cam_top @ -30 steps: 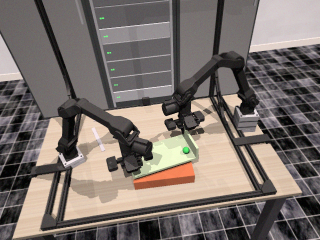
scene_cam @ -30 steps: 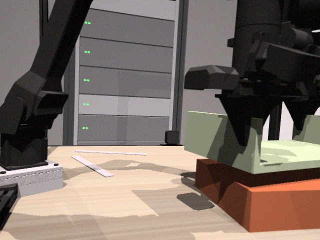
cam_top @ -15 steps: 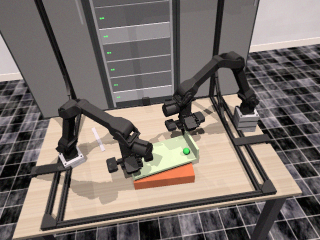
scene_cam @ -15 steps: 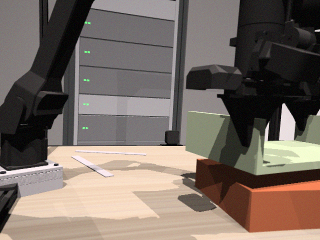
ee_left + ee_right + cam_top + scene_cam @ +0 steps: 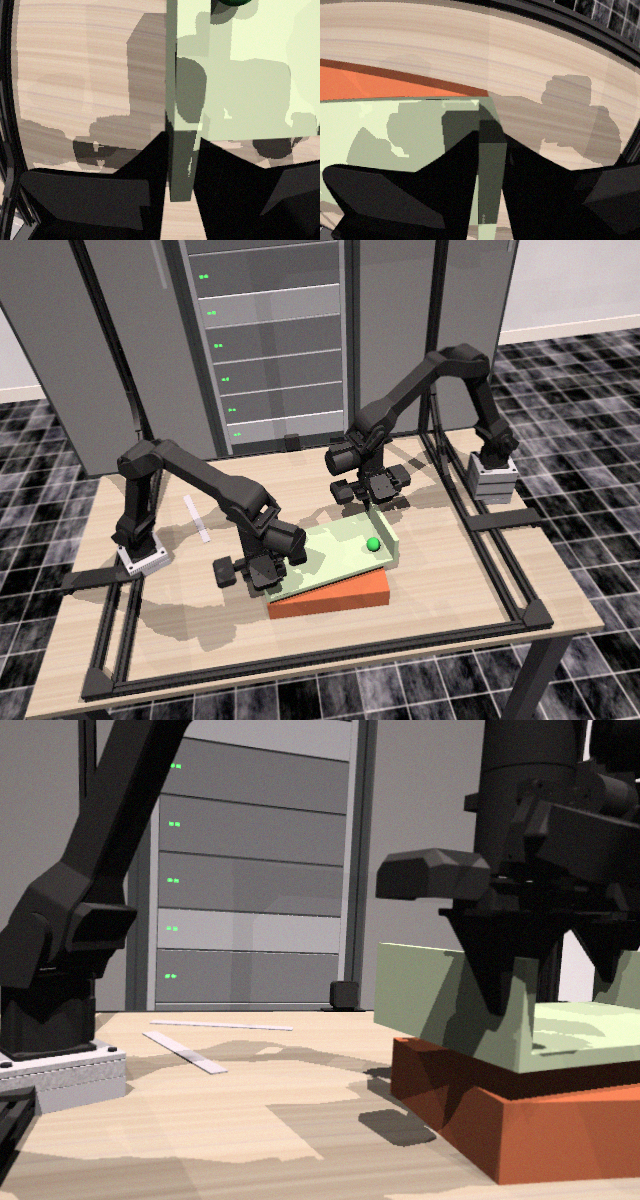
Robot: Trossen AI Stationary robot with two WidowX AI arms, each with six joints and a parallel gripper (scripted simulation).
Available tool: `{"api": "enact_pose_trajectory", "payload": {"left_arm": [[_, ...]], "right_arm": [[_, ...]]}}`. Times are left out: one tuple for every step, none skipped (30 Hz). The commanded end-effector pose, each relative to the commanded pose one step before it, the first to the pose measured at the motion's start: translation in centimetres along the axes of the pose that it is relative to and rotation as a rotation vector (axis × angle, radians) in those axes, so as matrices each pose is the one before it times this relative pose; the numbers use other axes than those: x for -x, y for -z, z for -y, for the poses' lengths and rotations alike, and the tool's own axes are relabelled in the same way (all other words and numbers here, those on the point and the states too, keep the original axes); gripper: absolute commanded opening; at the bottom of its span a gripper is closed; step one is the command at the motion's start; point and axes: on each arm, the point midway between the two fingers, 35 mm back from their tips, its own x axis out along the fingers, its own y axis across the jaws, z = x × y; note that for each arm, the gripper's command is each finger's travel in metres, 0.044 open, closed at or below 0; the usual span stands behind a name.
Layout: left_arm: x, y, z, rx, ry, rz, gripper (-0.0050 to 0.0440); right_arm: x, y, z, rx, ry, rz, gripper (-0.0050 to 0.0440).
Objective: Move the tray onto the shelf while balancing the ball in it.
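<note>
Above the orange block-shaped shelf [image 5: 336, 596] [image 5: 568, 1143] [image 5: 380, 84], the pale-green walled tray [image 5: 336, 556] [image 5: 439, 999] [image 5: 250, 100] [image 5: 370, 120] sat askew, bearing the green ball [image 5: 373, 543] [image 5: 235, 1]. Left end effector [image 5: 369, 505] [image 5: 608, 978] [image 5: 183, 142] and right end effector [image 5: 266, 590] [image 5: 498, 1010] [image 5: 486, 137] were nearly closed, each clamping a tray wall.

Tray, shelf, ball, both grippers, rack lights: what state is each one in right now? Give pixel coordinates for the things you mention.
Tray [image 5: 336, 555] [image 5: 429, 993] [image 5: 250, 100] [image 5: 335, 125]: upright, askew over the shelf, gap visible beneath in the exterior view
Shelf [image 5: 330, 599] [image 5: 568, 1143] [image 5: 380, 82]: on the table, partly covered
Ball [image 5: 373, 544] [image 5: 235, 1]: on the tray, near the left gripper's wall
Left gripper [image 5: 369, 507] [image 5: 608, 975] [image 5: 175, 137]: fingers shut on a tray wall
Right gripper [image 5: 265, 591] [image 5: 499, 1004] [image 5: 486, 137]: fingers shut on the opposite wall
Rack lights [image 5: 203, 276] [image 5: 174, 824]: lit green
</note>
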Motion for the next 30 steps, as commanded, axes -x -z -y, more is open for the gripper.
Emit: {"api": "enact_pose_trajectory", "payload": {"left_arm": [[-0.012, -0.224, 0.023, 0.00289, -0.00122, 0.00019, 0.002], [0.0, 0.0, 0.0, 0.0, 0.0, 0.0, 0.002], [0.0, 0.0, 0.0, 0.0, 0.0, 0.0, 0.002], [0.065, -0.041, 0.01, 0.00002, -0.00157, -0.00651, 0.002], [0.125, -0.09, 0.019, 0.00001, -0.00288, -0.01333, 0.002], [0.155, -0.134, 0.026, 0.00007, -0.00336, -0.01622, 0.002], [-0.03, -0.049, 0.013, 0.00001, 0.00011, 0.00567, 0.002], [-0.084, -0.015, -0.005, -0.00005, 0.0022, 0.0081, 0.002], [-0.108, -0.049, -0.006, -0.00005, 0.00329, 0.0092, 0.002], [-0.09, -0.046, 0.007, -0.00001, 0.00141, 0.01084, 0.002], [-0.087, -0.001, 0.004, 0.00001, 0.00102, 0.01117, 0.002], [-0.115, 0.014, -0.009, 0.00006, 0.00275, 0.01126, 0.002], [0.031, -0.048, 0.003, -0.00001, -0.00015, -0.00461, 0.002], [0.077, -0.077, 0.007, -0.00001, -0.00087, -0.01014, 0.002], [0.082, -0.07, 0.01, -0.00002, -0.00136, -0.00978, 0.002], [-0.009, 0.017, 0.004, 0.0, -0.00065, 0.00295, 0.002], [-0.002, 0.003, 0.001, 0.0, -0.00011, 0.00052, 0.002], [0.0, 0.0, 0.0, 0.0, 0.0, 0.0, 0.002], [0.0, 0.0, 0.0, 0.0, 0.0, 0.0, 0.002], [0.0, 0.0, 0.0, 0.0, 0.0, 0.0, 0.002], [0.064, -0.041, 0.01, 0.00002, -0.0015, -0.00643, 0.002], [0.122, -0.089, 0.018, 0.00002, -0.00276, -0.01307, 0.002], [0.151, -0.132, 0.025, 0.00007, -0.00325, -0.01583, 0.002], [-0.034, -0.045, 0.012, 0.00001, 0.00021, 0.00606, 0.002], [-0.085, -0.016, -0.006, -0.00005, 0.00233, 0.00783, 0.002], [-0.108, -0.051, -0.006, -0.00005, 0.00334, 0.00914, 0.002], [-0.089, -0.046, 0.008, -0.00001, 0.00132, 0.01087, 0.002], [-0.085, -0.001, 0.004, 0.00001, 0.00093, 0.01112, 0.002], [-0.112, 0.01, -0.007, 0.00005, 0.00252, 0.01125, 0.002], [0.033, -0.046, 0.004, -0.00001, -0.00025, -0.00465, 0.002]], "right_arm": [[0.152, -0.215, -0.019, 0.0032, -0.00156, 0.00228, 0.002], [0.0, 0.0, 0.0, 0.0, 0.0, 0.0, 0.002], [0.0, 0.0, 0.0, 0.0, 0.0, 0.0, 0.002], [-0.066, -0.039, 0.01, 0.0, -0.00159, -0.0065, 0.002], [-0.13, -0.088, 0.018, 0.00008, -0.00272, -0.01336, 0.002], [-0.155, -0.134, 0.025, 0.00007, -0.00338, -0.01621, 0.002], [0.042, -0.051, 0.012, -0.00008, -0.0001, 0.00571, 0.002], [0.087, -0.013, -0.004, -0.00003, 0.00223, 0.00811, 0.002], [0.11, -0.047, -0.005, -0.00003, 0.00334, 0.00919, 0.002], [0.092, -0.045, 0.007, -0.00002, 0.0014, 0.01083, 0.002], [0.086, 0.0, 0.004, 0.0, 0.00097, 0.01118, 0.002], [0.112, 0.013, -0.009, 0.00006, 0.00276, 0.01127, 0.002], [-0.033, -0.047, 0.004, -0.00001, -0.00017, -0.00461, 0.002], [-0.079, -0.075, 0.008, 0.0, -0.00084, -0.01014, 0.002], [-0.083, -0.07, 0.009, 0.00001, -0.00131, -0.00979, 0.002], [0.01, 0.017, 0.004, 0.0, -0.00066, 0.00295, 0.002], [0.002, 0.003, 0.001, 0.0, -0.00012, 0.00051, 0.002], [0.0, 0.0, 0.0, 0.0, 0.0, 0.0, 0.002], [0.0, 0.0, 0.0, 0.0, 0.0, 0.0, 0.002], [0.0, 0.0, 0.0, 0.0, 0.0, 0.0, 0.002], [-0.064, -0.039, 0.01, 0.0, -0.00152, -0.00642, 0.002], [-0.126, -0.087, 0.017, 0.00008, -0.00261, -0.0131, 0.002], [-0.151, -0.132, 0.024, 0.00007, -0.00327, -0.01583, 0.002], [0.046, -0.047, 0.011, -0.00008, 0.00001, 0.00609, 0.002], [0.087, -0.014, -0.005, -0.00004, 0.00236, 0.00783, 0.002], [0.111, -0.048, -0.005, -0.00003, 0.00339, 0.00913, 0.002], [0.091, -0.045, 0.008, -0.00002, 0.00131, 0.01086, 0.002], [0.085, -0.001, 0.004, 0.0, 0.00089, 0.01112, 0.002], [0.109, 0.01, -0.008, 0.00006, 0.00254, 0.01126, 0.002], [-0.035, -0.045, 0.005, -0.00001, -0.00027, -0.00465, 0.002]]}}
